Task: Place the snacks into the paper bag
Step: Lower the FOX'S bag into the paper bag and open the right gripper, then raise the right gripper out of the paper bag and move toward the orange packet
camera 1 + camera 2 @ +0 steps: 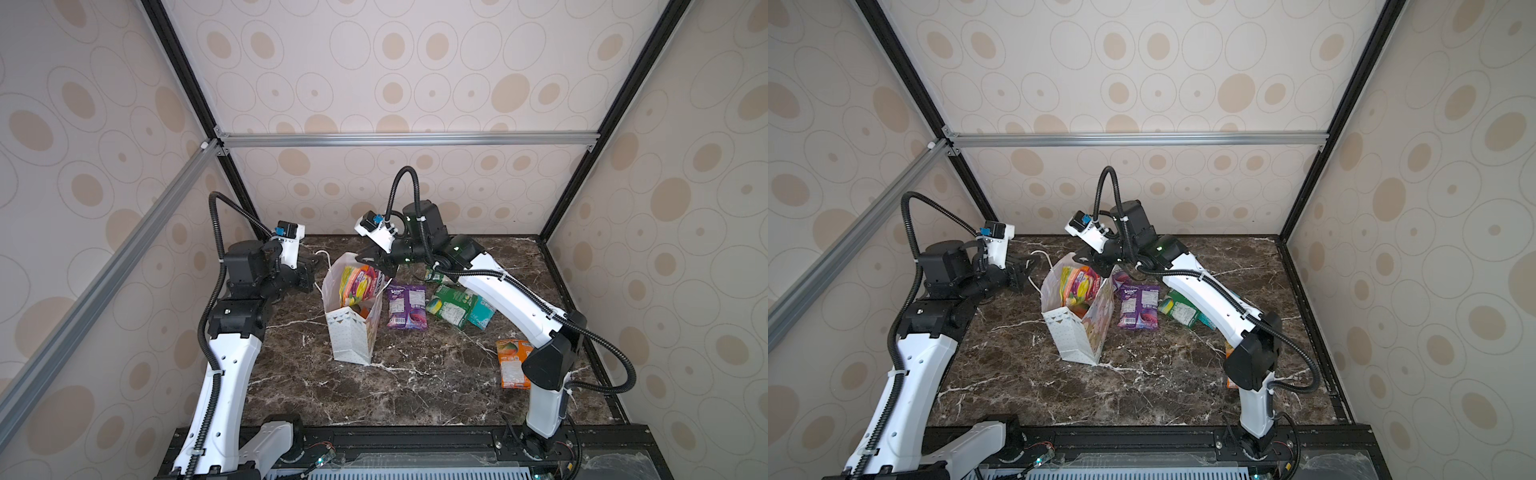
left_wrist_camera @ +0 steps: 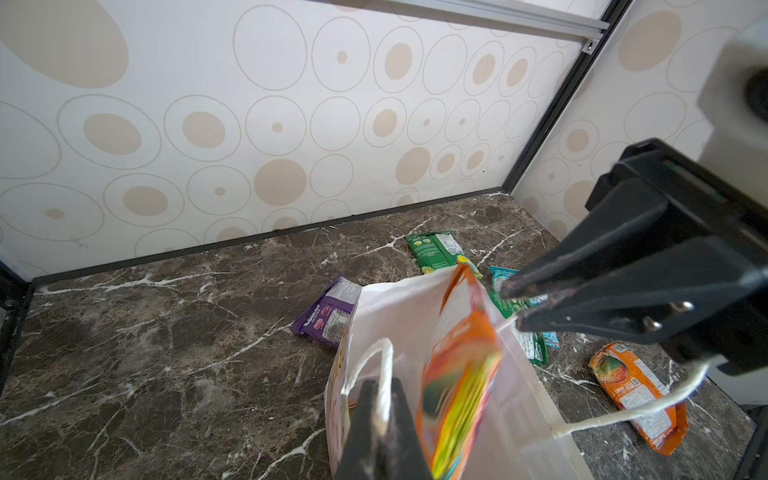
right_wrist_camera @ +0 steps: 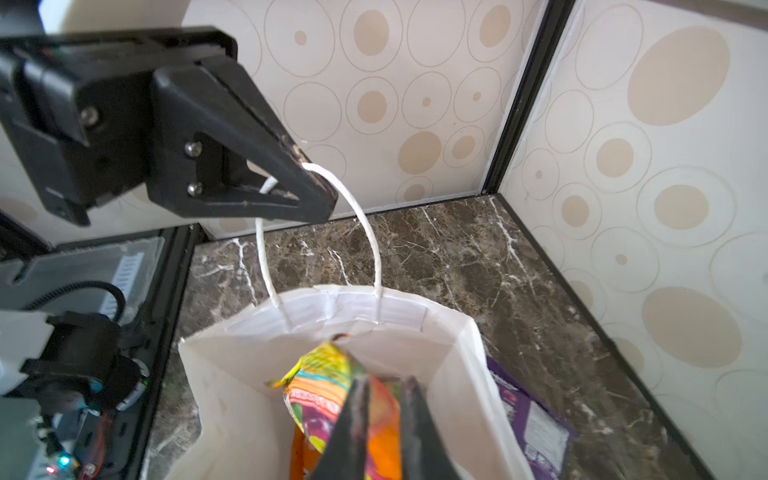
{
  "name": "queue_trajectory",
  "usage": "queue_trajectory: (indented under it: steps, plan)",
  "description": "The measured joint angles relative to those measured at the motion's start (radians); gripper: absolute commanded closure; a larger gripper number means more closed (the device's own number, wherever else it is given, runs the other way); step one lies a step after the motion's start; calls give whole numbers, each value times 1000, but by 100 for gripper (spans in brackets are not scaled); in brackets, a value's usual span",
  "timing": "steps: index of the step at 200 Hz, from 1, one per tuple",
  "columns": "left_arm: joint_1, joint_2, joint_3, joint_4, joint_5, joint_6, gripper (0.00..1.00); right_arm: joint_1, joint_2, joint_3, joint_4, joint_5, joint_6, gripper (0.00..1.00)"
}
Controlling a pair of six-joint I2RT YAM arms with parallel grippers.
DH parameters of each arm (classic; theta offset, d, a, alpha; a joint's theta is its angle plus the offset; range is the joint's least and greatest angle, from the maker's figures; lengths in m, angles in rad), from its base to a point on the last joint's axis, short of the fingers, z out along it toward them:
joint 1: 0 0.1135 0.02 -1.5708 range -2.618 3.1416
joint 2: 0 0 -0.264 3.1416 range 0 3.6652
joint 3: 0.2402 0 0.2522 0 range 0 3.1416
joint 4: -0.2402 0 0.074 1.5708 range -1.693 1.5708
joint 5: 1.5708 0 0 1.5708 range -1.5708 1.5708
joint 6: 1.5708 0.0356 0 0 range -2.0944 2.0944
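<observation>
1. We are looking at the paper bag [image 1: 353, 336], which is standing upright with its mouth open near the middle of the dark marbled bench [image 1: 415, 395] in both top views.
2. The left gripper [image 3: 322, 199] is reaching in from the bag's left side. Its jaws are clenching the white cord handle [image 3: 368, 232] and holding the loop up above the rim.
3. The right gripper [image 2: 513, 305] is hovering over the bag's mouth. Its jaws are standing slightly parted, and in the left wrist view we are seeing nothing pinched between their tips.
4. A fruit-print packet [image 2: 461, 365] is dropping upright into the bag's mouth just under those jaws, with its top edge poking above the rim. It is showing blurred in both wrist views, so we cannot tell whether the right jaws are touching it.
5. A second orange packet [image 3: 300, 453] is lying deeper inside the bag.
6. A purple packet [image 1: 406, 305] is lying flat on the bench just beside the bag's right wall.
7. Farther right, a green packet [image 1: 451, 305] is overlapping a teal packet [image 1: 482, 316], both partly under the right arm.
8. A far green packet [image 2: 434, 249] is lying nearer the back wall.
9. A lone orange packet [image 1: 512, 361] is lying well apart from the bag, near the bench's right edge.
</observation>
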Motion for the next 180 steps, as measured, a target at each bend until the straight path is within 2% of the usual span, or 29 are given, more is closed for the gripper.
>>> queue_trajectory:
  steps: [81,95,126,163,180]
  plan:
    - [0,0,-2,0,0,0,100,2,-4,-2,0,14,40,68]
    - [0,0,-2,0,0,0,100,3,-13,-2,-11,35,64,65]
    - [1,0,-2,0,-6,0,100,4,-79,-8,-41,141,150,61]
    - [1,0,-3,0,-13,0,100,3,-208,-8,-140,322,208,57]
    - [1,0,-3,0,-17,0,100,1,-291,-61,-163,402,233,56]
